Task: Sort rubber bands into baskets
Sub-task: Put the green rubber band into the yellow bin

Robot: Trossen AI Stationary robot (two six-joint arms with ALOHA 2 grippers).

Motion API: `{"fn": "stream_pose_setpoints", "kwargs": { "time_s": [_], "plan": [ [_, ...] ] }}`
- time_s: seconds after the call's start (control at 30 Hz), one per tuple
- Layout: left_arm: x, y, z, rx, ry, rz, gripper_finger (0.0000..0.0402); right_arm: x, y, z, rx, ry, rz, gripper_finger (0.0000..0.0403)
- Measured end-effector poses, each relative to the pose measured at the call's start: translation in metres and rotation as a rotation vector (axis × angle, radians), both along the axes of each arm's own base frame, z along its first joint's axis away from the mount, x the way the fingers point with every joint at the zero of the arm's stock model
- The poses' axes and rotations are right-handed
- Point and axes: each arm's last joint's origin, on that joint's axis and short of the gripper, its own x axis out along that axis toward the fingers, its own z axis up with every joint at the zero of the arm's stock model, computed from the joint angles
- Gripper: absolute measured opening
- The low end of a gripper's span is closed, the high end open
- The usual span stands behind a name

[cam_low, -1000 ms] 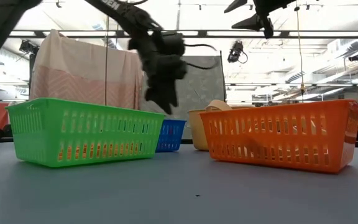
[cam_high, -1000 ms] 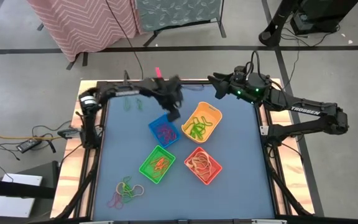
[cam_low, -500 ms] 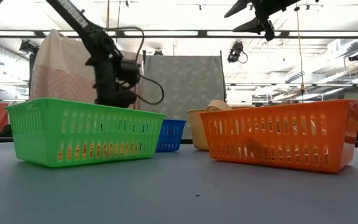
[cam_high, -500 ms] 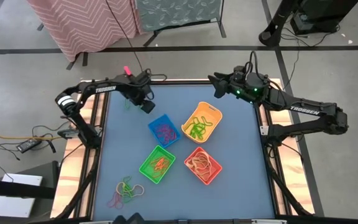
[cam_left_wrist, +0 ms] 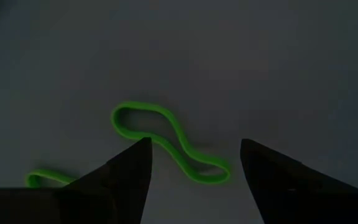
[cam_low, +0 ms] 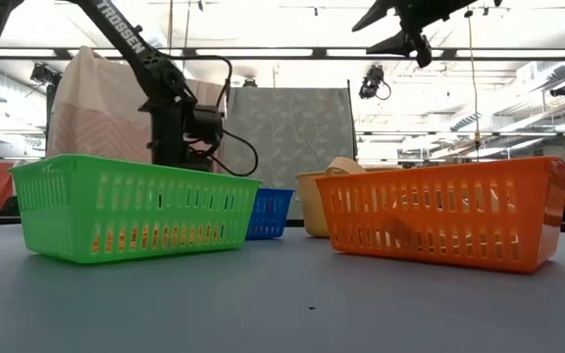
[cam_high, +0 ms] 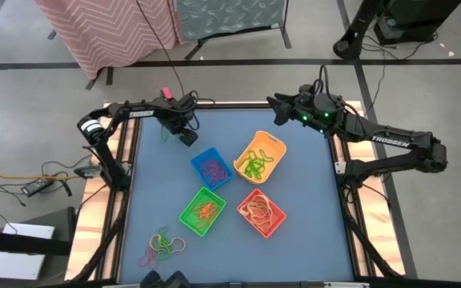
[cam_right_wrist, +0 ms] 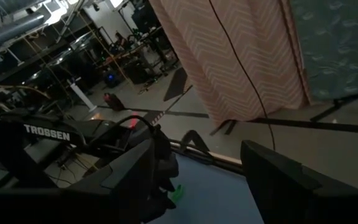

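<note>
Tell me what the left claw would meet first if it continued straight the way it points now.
Probably the thin green rubber band lying on the grey table, between the open left claw fingers; depth is unclear.

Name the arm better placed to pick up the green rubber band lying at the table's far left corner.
Left. The left gripper is open directly over the green rubber band, which lies between its fingers. The right gripper hangs high over the far right edge, away from it.
</note>
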Motion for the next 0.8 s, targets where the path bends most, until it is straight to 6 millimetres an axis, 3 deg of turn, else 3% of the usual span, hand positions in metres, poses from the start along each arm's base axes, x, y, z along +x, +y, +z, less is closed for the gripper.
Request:
{"fn": "stream_pose_setpoints", "kwargs": {
  "time_s": [0.3, 0.47, 0.57, 0.7, 0.8],
  "plan": [
    [0.004, 0.001, -0.02, -0.101, 0.016, -0.005, 0.0231, 0.0, 0.0, 0.0, 0.0, -0.002, 0.002, 0.0252],
    [0.005, 0.001, -0.021, -0.101, 0.002, -0.017, 0.0201, 0.001, 0.002, 0.0, 0.0, -0.001, 0.008, 0.0252],
    [0.005, 0.001, -0.021, -0.1, -0.002, -0.044, 0.015, 0.001, 0.002, 0.0, 0.0, -0.002, 0.008, 0.0252],
    [0.007, 0.002, -0.021, -0.094, -0.015, -0.081, 0.0036, 0.001, 0.002, 0.0, 0.003, -0.003, 0.021, 0.0252],
    [0.007, 0.002, -0.019, -0.082, -0.029, -0.091, 0.0009, 0.001, 0.002, 0.0, 0.006, -0.004, 0.043, 0.0252]
  ]
}}
